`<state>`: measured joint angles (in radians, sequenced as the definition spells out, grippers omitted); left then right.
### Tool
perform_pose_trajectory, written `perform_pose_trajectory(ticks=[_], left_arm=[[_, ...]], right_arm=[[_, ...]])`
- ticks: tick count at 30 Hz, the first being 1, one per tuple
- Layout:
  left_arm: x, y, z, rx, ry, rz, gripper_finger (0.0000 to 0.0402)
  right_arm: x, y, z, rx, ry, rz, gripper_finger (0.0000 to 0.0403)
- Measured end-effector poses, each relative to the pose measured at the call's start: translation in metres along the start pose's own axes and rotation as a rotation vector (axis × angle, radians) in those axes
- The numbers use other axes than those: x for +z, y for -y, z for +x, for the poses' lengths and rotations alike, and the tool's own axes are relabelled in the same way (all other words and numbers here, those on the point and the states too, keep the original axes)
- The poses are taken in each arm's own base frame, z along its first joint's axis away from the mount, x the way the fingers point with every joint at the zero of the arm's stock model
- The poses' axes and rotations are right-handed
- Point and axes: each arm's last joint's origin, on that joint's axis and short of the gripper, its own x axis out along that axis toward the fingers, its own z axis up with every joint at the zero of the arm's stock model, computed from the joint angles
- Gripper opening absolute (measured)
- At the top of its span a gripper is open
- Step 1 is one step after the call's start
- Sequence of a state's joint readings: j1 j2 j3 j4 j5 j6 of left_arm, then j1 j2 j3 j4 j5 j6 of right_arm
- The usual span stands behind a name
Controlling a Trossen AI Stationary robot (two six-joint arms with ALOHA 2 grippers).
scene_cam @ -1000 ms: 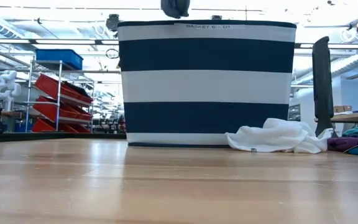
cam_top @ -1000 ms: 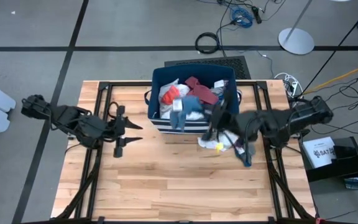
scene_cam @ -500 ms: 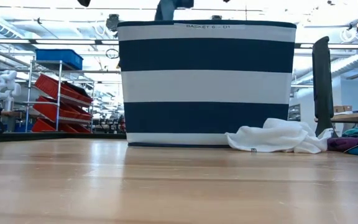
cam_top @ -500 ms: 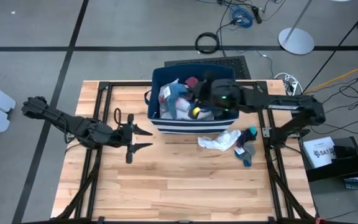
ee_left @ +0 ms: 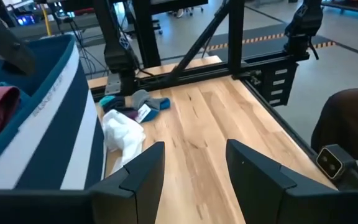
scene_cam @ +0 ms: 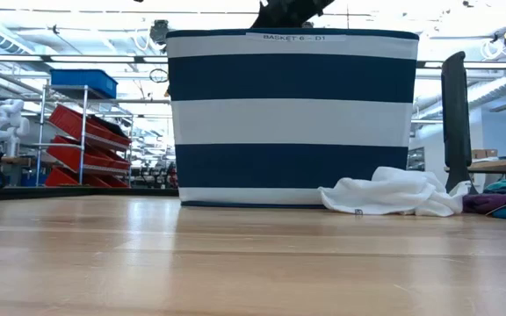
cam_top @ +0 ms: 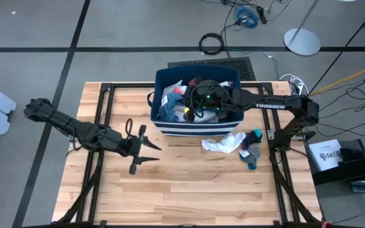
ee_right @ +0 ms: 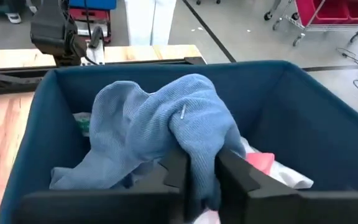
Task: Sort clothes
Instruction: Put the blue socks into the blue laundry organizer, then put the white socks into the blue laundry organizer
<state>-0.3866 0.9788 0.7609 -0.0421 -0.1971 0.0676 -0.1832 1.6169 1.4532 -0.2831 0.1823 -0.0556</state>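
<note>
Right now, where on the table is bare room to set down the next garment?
Bare wood runs along the table's near edge, in front of the left gripper. It is crowded by the striped bin, where the right gripper holds a blue garment, and beside it, where the white garment and socks lie.

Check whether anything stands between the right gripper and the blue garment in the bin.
Nothing does. The right gripper is already down inside the striped bin, its fingers closed on a fold of the blue garment. The left gripper waits open over the table.
</note>
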Motion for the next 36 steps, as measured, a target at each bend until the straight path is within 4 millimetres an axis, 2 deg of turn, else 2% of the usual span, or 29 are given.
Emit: perform_pose_trajectory(ticks=[5,11,15,18,23,31,36], left_arm=[[-0.001,0.002,0.011,-0.002,0.009,0.014,0.0180],[0.002,0.004,0.018,-0.027,0.059,0.039,0.0180],[0.005,0.006,0.021,-0.061,0.098,0.040,0.0180],[0.004,0.007,0.023,-0.070,0.098,0.060,0.0180],[-0.004,0.010,0.034,-0.091,0.056,0.097,0.0180],[-0.021,0.006,0.061,-0.069,-0.020,0.121,0.0180],[-0.032,0.002,0.079,-0.136,-0.029,0.105,0.0180]], right_arm=[[0.001,0.006,-0.007,-0.025,-0.069,0.051,0.0119],[0.003,0.032,-0.024,-0.246,-0.250,0.109,0.0216],[0.009,0.037,-0.039,-0.242,-0.348,0.112,0.0251],[0.010,0.033,-0.053,-0.236,-0.435,0.120,0.0259],[0.015,0.011,-0.069,-0.168,-0.494,0.125,0.0253],[0.023,-0.044,-0.093,-0.026,-0.407,0.072,0.0241],[0.020,-0.083,-0.110,0.066,-0.394,0.057,0.0240]])
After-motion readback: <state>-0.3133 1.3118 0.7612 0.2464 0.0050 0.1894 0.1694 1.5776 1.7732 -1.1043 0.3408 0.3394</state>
